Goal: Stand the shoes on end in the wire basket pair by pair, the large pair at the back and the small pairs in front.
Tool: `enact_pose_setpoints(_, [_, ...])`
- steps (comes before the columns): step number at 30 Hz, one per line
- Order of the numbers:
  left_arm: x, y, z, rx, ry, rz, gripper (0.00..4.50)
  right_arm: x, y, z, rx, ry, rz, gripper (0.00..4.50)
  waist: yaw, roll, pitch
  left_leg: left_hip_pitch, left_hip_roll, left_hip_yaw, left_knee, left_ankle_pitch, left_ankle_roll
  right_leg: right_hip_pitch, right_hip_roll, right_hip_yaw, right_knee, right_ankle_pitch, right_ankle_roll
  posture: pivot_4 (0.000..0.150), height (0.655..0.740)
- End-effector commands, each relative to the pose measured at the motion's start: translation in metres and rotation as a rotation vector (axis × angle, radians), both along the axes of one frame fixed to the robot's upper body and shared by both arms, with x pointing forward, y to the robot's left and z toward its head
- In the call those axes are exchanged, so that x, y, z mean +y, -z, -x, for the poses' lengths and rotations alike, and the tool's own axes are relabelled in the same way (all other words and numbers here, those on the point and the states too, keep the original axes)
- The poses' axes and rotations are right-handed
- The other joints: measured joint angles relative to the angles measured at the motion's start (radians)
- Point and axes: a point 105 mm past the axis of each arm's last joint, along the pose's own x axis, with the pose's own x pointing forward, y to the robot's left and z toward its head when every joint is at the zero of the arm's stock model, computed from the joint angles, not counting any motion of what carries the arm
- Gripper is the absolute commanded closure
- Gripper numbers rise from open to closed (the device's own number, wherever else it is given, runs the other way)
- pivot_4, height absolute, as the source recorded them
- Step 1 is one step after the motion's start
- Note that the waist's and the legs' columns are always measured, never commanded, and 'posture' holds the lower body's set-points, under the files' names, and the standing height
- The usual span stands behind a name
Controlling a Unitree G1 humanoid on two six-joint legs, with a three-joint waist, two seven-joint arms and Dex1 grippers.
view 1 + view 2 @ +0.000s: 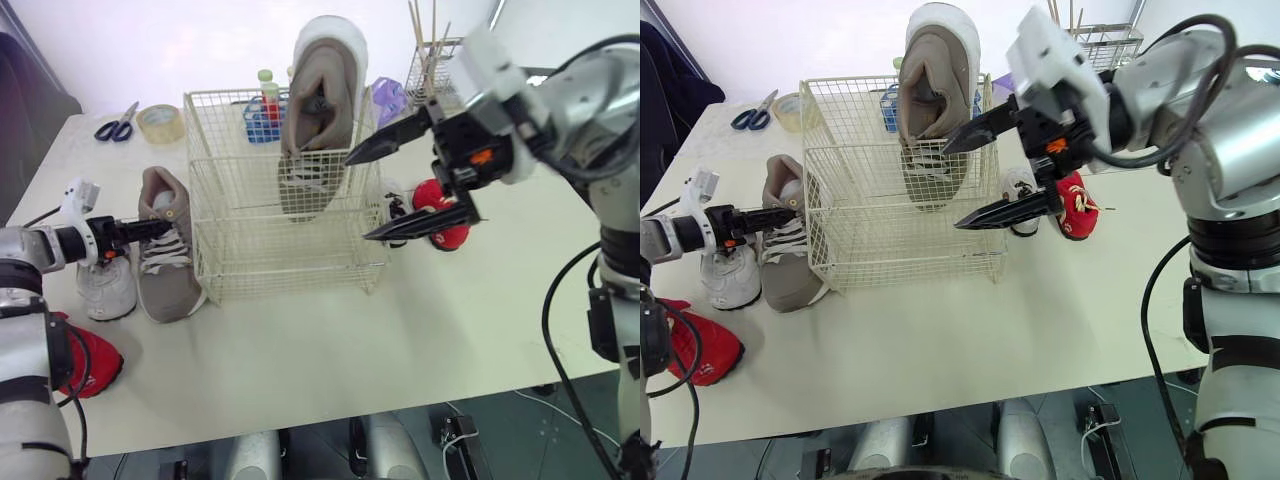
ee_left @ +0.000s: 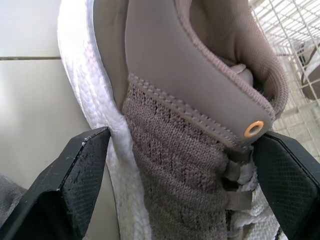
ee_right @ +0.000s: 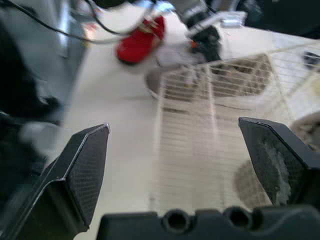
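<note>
A wire basket (image 1: 240,215) stands mid-table. One large taupe shoe (image 1: 320,110) stands on end in its back right part. Its mate (image 1: 165,255) lies flat on the table left of the basket. My left gripper (image 1: 150,228) is open at that shoe's ankle opening, one finger (image 2: 80,170) against the white sole and the other finger (image 2: 287,175) by the laces. My right gripper (image 1: 357,198) hangs open and holds nothing, in front of the basket's right side. A small white shoe (image 1: 105,285) and a red one (image 1: 90,362) lie at the left. Another red shoe (image 1: 445,215) and white shoe (image 1: 395,200) lie right of the basket.
Scissors (image 1: 117,125) and a tape roll (image 1: 160,122) lie at the back left. A blue rack with bottles (image 1: 265,112) stands behind the basket, and a wire holder with sticks (image 1: 435,65) at the back right. Bare table (image 1: 330,350) stretches to the front edge.
</note>
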Motion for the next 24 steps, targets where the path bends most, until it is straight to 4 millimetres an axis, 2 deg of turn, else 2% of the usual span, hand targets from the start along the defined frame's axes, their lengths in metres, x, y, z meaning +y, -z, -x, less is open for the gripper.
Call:
enact_pose_setpoints(1, [-0.005, 0.043, 0.014, 0.151, -0.003, 0.03, 0.0, 0.01, -0.019, 0.005, -0.125, 0.019, -0.025, 0.02, 0.0, 0.002, -0.001, 0.0, 0.0, 0.0, 0.0, 0.0, 0.0, 0.0, 0.0, 0.0, 0.0, 0.0, 0.0, 0.15, 0.74])
enact_pose_setpoints(8, [-0.008, 0.052, 0.015, 0.153, -0.06, 0.121, 0.0, 0.013, -0.026, 0.0, -0.161, 0.059, 0.009, 0.02, -0.002, 0.007, -0.009, 0.0, 0.0, 0.002, 0.0, -0.001, 0.002, 0.001, -0.001, 0.0, 0.0, 0.0, 0.001, 0.15, 0.74])
enact_pose_setpoints(11, [-0.011, 0.061, 0.018, 0.175, -0.071, 0.134, 0.0, 0.009, -0.028, -0.01, -0.164, 0.153, 0.058, 0.02, -0.003, 0.011, -0.011, 0.001, -0.001, 0.002, 0.001, -0.001, 0.002, 0.001, -0.002, 0.001, 0.0, 0.0, 0.001, 0.15, 0.74])
enact_pose_setpoints(13, [-0.013, 0.064, 0.018, 0.177, -0.073, 0.136, 0.0, 0.007, -0.026, -0.009, -0.145, 0.18, 0.109, 0.02, -0.002, 0.012, -0.012, 0.001, -0.001, 0.002, 0.001, -0.002, 0.003, 0.001, -0.002, 0.001, -0.001, 0.0, 0.001, 0.15, 0.74])
enact_pose_setpoints(16, [-0.015, 0.069, 0.018, 0.18, -0.089, 0.146, 0.0, 0.013, -0.035, 0.006, 0.022, 0.175, 0.094, 0.02, -0.004, 0.016, -0.014, 0.001, -0.001, 0.003, 0.001, -0.002, 0.003, 0.001, -0.002, 0.001, -0.001, 0.0, 0.001, 0.15, 0.74])
enact_pose_setpoints(21, [-0.014, 0.074, 0.016, 0.161, -0.136, 0.137, 0.0, 0.017, -0.044, 0.007, 0.195, 0.281, 0.055, 0.02, -0.003, 0.018, -0.023, 0.002, -0.001, 0.002, 0.0, -0.002, 0.004, 0.001, -0.003, 0.001, -0.001, 0.0, 0.001, 0.15, 0.74])
enact_pose_setpoints(24, [-0.015, 0.075, 0.015, 0.147, -0.149, 0.152, 0.0, 0.019, -0.045, 0.015, 0.307, 0.295, 0.035, 0.02, -0.003, 0.018, -0.027, 0.002, -0.002, 0.002, 0.0, -0.002, 0.004, 0.002, -0.004, 0.001, -0.001, -0.001, 0.0, 0.15, 0.74])
